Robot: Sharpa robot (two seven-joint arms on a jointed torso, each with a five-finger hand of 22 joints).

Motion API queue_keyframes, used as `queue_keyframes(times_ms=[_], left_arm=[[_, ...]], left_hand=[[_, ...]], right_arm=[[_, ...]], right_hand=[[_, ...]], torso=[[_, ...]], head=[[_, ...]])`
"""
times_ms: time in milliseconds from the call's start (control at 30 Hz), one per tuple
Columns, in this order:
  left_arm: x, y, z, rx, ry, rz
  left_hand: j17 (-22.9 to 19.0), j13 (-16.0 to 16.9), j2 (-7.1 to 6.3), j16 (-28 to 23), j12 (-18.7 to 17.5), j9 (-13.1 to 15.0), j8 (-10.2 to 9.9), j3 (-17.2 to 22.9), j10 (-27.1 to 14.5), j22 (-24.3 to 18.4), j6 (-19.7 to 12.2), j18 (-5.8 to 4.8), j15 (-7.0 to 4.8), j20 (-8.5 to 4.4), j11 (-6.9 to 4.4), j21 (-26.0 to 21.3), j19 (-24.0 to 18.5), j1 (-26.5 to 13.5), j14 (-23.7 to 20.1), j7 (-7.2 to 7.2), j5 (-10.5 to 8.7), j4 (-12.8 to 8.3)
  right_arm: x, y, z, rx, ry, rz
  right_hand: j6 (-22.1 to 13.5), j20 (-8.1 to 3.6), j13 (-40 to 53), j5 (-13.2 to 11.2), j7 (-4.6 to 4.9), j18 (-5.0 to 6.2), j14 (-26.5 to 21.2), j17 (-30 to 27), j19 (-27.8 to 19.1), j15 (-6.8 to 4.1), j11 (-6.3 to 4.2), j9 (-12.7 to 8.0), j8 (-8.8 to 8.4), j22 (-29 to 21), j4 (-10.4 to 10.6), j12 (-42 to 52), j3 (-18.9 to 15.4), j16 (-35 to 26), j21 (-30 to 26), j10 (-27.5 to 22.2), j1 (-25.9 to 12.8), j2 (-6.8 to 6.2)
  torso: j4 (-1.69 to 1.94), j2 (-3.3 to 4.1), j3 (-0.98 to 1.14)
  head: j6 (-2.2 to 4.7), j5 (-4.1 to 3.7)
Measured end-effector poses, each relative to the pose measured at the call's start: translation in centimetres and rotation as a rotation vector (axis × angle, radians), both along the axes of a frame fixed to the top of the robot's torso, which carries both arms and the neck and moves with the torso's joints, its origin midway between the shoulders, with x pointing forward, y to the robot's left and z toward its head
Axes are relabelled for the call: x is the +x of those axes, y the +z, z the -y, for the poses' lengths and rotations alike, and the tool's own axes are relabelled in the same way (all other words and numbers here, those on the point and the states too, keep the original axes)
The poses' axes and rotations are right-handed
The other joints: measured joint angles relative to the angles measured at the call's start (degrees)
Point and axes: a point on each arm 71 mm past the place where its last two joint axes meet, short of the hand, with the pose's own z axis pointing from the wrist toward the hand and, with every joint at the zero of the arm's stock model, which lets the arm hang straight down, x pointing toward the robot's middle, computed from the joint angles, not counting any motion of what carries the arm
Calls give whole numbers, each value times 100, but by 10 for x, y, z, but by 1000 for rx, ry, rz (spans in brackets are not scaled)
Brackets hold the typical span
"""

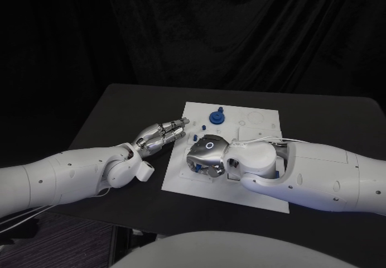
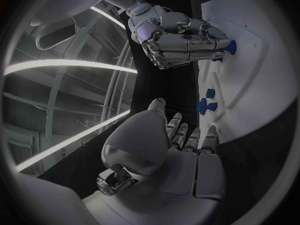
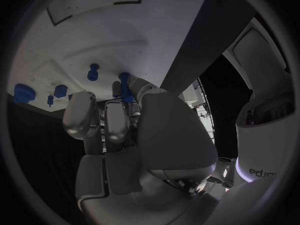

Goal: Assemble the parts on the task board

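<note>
**Both hands at the task board, right hand curled over a blue peg**

The black counter (image 1: 120, 111) carries the white task board (image 1: 257, 134), which lies in its middle and serves as the landmark here.

The right arm (image 1: 322, 173) reaches across the near half of the task board from its right side, lying low over the plate. The right hand (image 1: 205, 156) sits over the board's near-left part, knuckles up and palm turned down. In the left wrist view its fingers (image 2: 187, 45) are curled in tight against the board, with a blue peg (image 2: 230, 47) showing at the fingertips; whether the peg is truly gripped or merely touched, I cannot tell.

The left arm (image 1: 72, 178) lies over the counter beside the board's left edge. The left hand (image 1: 161, 135) stretches toward that edge with its fingers straight and close together, holding nothing, their tips just at the board's rim.

A round blue part (image 1: 217, 117) stands on the far middle of the board, beyond both hands. Several small blue parts (image 2: 206, 102) sit near the board's left edge, just ahead of the left fingertips.
</note>
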Motion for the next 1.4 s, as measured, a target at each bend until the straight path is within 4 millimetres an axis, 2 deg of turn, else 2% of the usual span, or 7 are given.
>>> queue_keyframes(times_ms=[267,367,500,600,833,1267,1400], left_arm=[[0,0,1,-1,-2,-1],[0,0,1,-1,-3,-1],[0,-1,1,-2,-4,-2],[0,-2,1,-2,-4,-4],[-1,-3,1,-2,-5,-7],[-1,-4,0,-1,-4,-9],[-1,-5,-1,0,-2,-10]], left_hand=[[1,0,0,0,0,0,0,0,0,0,0,0,0,0,0,0,0,0,0,0,0,0],[2,0,23,0,0,0,0,17,0,0,0,0,0,0,0,0,0,23,0,0,0,-16],[2,0,23,0,0,0,0,17,0,0,0,0,0,0,0,0,0,23,0,0,-1,-16],[3,0,23,0,0,0,0,16,0,0,0,0,0,0,0,0,0,23,0,0,-1,-16],[4,0,23,0,0,0,0,16,0,0,0,0,0,0,0,0,0,23,0,0,-1,-16],[4,0,23,0,0,0,0,32,0,0,0,0,0,0,0,0,0,23,0,0,-1,0],[1,0,23,0,0,0,0,32,0,0,0,0,0,0,0,0,0,23,0,0,-1,0]], right_arm=[[1,-2,-1,-4,-2,-2],[2,-3,0,-4,-4,-2],[2,-4,0,-5,-5,-3],[2,-5,0,-9,-5,-6],[2,-6,2,-17,-9,-9],[3,-3,18,21,-32,-4],[8,8,28,89,-56,5]], right_hand=[[-73,-20,7,-34,-10,0,0,-14,-20,0,-12,6,-38,3,0,-33,0,-26,-33,12,-31,-31],[-243,-18,7,-59,-93,0,0,-65,-60,0,-36,6,-148,3,0,-118,0,-58,-119,-45,-83,-83],[-500,3,-5,-195,-178,0,-39,-117,-84,35,58,-14,-293,3,30,-211,7,-128,-206,-250,-187,-127],[-787,22,-9,-304,-321,1,-105,-179,-146,63,112,-86,-465,3,83,-262,-17,-178,-304,-409,-267,-202],[-1240,73,47,-526,-526,0,-230,-355,-257,85,164,-253,-733,2,238,-320,-179,-313,-613,-839,-447,-281],[-1520,63,138,-548,-650,0,-278,-409,-306,92,191,-447,-776,2,414,-320,-540,-355,-795,-1370,-538,-292],[-1553,93,175,-548,-550,0,-282,-325,-318,150,277,-503,-776,1,502,-213,-628,-306,-766,-1471,-536,-291]], torso=[[1,1,2],[2,1,2],[3,1,2],[3,1,2],[3,1,2],[3,1,2],[3,1,2]], head=[[0,-4],[1,-13],[1,-15],[1,-20],[1,-31],[1,-30],[1,-27]])
